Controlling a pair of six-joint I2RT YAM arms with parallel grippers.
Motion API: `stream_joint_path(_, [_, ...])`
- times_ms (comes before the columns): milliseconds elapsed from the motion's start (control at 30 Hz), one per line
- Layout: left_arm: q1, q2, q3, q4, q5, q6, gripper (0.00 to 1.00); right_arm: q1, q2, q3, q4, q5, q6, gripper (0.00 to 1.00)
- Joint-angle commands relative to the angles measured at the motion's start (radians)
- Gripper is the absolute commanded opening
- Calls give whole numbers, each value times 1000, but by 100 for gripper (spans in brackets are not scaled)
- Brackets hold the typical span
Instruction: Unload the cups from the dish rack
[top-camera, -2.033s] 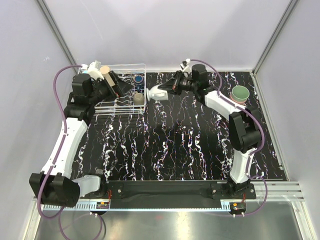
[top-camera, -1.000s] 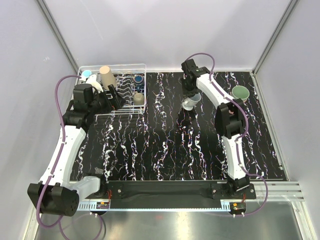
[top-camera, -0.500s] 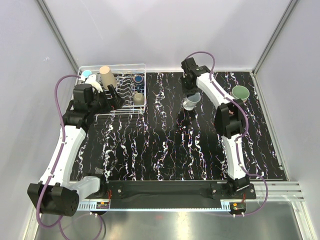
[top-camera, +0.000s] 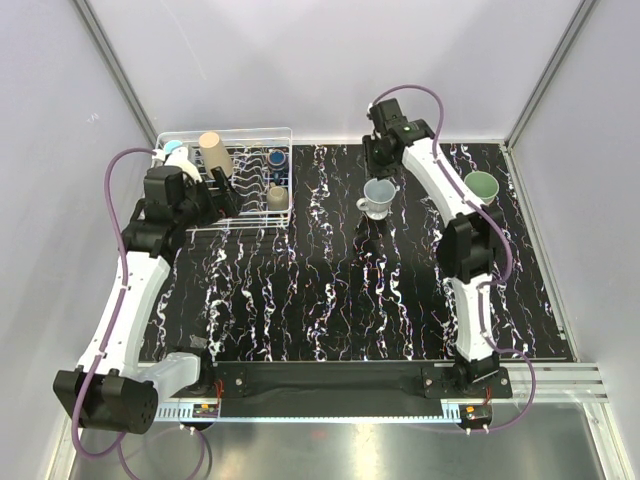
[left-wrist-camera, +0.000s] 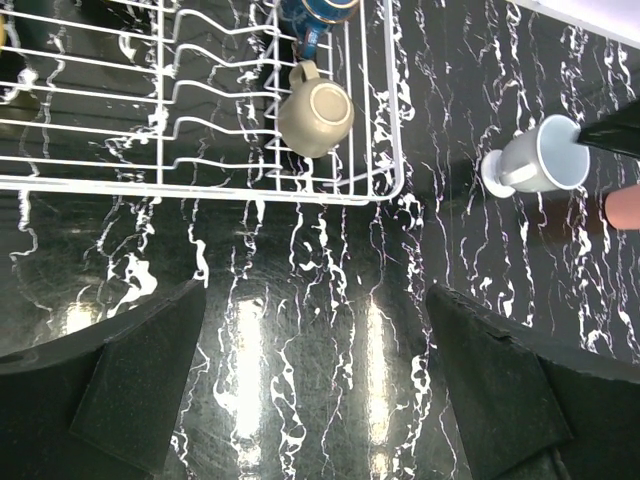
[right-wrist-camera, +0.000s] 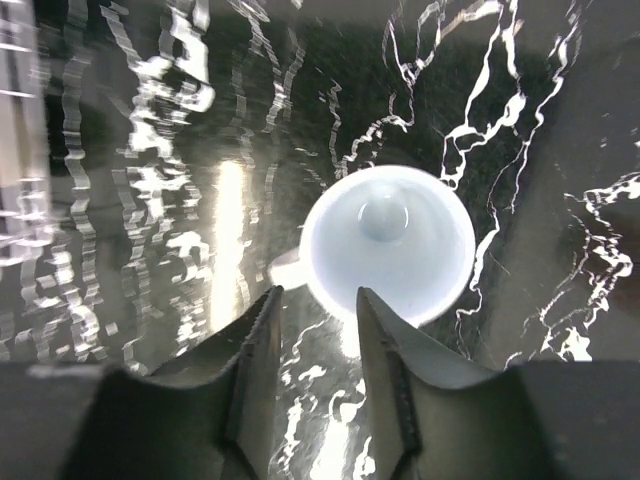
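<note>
The white wire dish rack (top-camera: 250, 135) stands at the far left of the table. In it are a tan tumbler (top-camera: 211, 150), a cyan cup (top-camera: 173, 148), a navy mug (top-camera: 277, 158) and a grey-brown mug (top-camera: 276, 197). The grey-brown mug also shows in the left wrist view (left-wrist-camera: 315, 118). My left gripper (top-camera: 228, 195) is wide open and empty (left-wrist-camera: 318, 290), over the rack's near edge. A pale blue mug (top-camera: 377, 197) stands upright on the table. My right gripper (top-camera: 380, 162) is open and empty (right-wrist-camera: 318, 295), just above the mug (right-wrist-camera: 388, 245) and apart from it.
A green tumbler (top-camera: 480, 185) sits stacked in a pinkish one at the far right of the black marbled table (top-camera: 330, 300). Grey enclosure walls stand close behind the rack and on both sides.
My right gripper has let go of the pale blue mug, which now stands upright, and has lifted back from it. My left arm has moved a short way and come down a little.
</note>
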Motion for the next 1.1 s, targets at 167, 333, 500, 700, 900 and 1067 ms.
stream_joint_path(167, [-1,-10,92,17,-120,19,99,11,-351,-208,111,-112,46,64])
stream_joint_path(333, [0,22,119,14,-193,36,99,13,-572,-469,254,-178,101,100])
stream_joint_path(500, [42,94,162,44,-313,62,99,16,-751,-665,364,-273,144,100])
stream_joint_path(700, [164,255,205,123,-322,73,99,17,-866,-788,452,-331,179,100])
stream_joint_path(900, [238,481,335,144,-292,73,98,17,-862,-771,441,-341,150,100])
stream_joint_path(1067, [280,648,443,118,-258,85,99,17,-860,-782,458,-357,147,100])
